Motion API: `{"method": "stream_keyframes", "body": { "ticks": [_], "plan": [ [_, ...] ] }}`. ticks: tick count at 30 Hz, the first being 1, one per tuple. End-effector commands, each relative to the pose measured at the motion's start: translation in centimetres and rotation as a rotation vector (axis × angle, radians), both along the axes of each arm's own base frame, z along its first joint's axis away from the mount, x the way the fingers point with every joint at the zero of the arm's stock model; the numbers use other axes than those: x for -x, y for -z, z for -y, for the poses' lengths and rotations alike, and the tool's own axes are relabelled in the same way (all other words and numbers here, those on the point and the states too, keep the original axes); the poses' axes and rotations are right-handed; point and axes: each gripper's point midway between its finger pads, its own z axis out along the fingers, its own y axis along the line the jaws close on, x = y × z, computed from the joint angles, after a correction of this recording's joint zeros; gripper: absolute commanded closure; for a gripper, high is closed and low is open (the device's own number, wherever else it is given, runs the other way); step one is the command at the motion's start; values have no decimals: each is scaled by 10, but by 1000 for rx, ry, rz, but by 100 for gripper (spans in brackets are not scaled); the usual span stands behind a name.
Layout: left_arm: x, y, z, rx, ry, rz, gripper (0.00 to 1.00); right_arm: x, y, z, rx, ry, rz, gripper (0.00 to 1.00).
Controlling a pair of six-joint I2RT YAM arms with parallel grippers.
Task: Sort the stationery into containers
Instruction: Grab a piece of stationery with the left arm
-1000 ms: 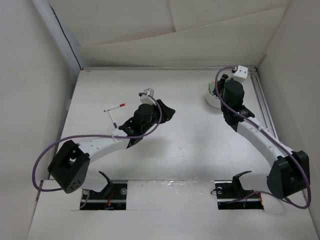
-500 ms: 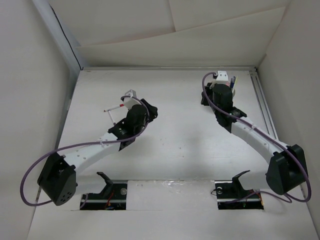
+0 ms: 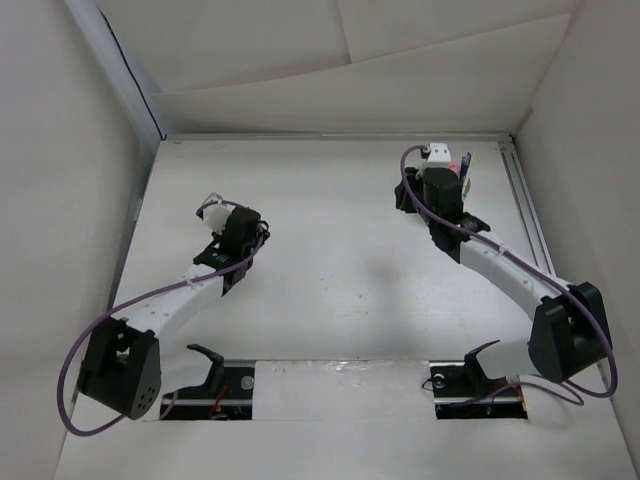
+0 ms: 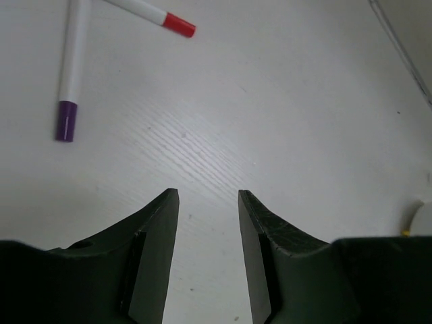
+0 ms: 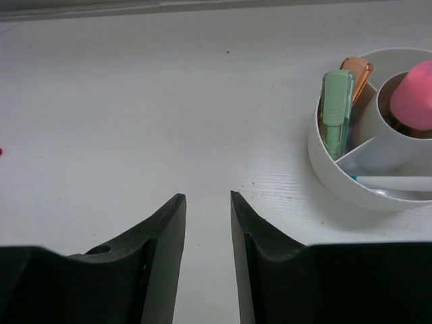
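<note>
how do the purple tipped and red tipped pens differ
Tip: the purple-tipped pen has a purple end, the red-tipped pen a red one. Pose: in the left wrist view the purple-tipped pen runs almost straight up the picture, the red-tipped pen slants. Both have white barrels and lie on the table.

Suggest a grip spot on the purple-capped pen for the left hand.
Take the purple-capped pen on its white barrel next to the cap, left hand coming straight down, closing across it. It lies flat on the table, and its far end nears the red-capped pen, so the cap end looks freer.
</note>
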Motion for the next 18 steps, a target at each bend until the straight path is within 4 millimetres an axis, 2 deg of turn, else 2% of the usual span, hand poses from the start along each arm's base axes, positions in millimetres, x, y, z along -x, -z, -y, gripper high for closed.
{"method": "stream_keyframes", "body": {
  "ticks": [1,2,3,4,5,6,8,10,14,15,16,18],
  "plan": [
    [4,26,-11,24,-21,-80,63,-8,-18,-6,-21,-24,40,61],
    [1,33,-24,20,-57,-94,63,-8,-18,-6,-21,-24,40,61],
    [-2,34,-28,36,-69,-84,63,-8,-18,-6,-21,-24,40,59],
    [1,44,-31,56,-64,-110,63,-8,-18,-6,-21,-24,40,59],
    [-2,50,-46,61,-96,-120,63,-8,-18,-6,-21,-24,40,59],
    [-5,50,-51,76,-106,-106,63,-9,-14,-7,-17,-24,32,58],
    [-5,61,-59,76,-120,-143,63,-9,-14,-7,-17,-24,32,58],
    [-4,65,-64,49,-135,-153,63,-9,-14,-7,-17,-24,32,58],
    [-5,77,-68,17,-147,-189,53,-9,-14,-7,-17,-24,32,58],
    [-9,75,-68,7,-140,-193,53,-9,-14,-7,-17,-24,32,58],
    [-7,84,-68,0,-140,-221,53,-9,-14,-7,-17,-24,32,58],
    [-10,85,-74,-29,-168,-232,56,-10,-14,-4,-20,-23,31,58]
  ]
}}
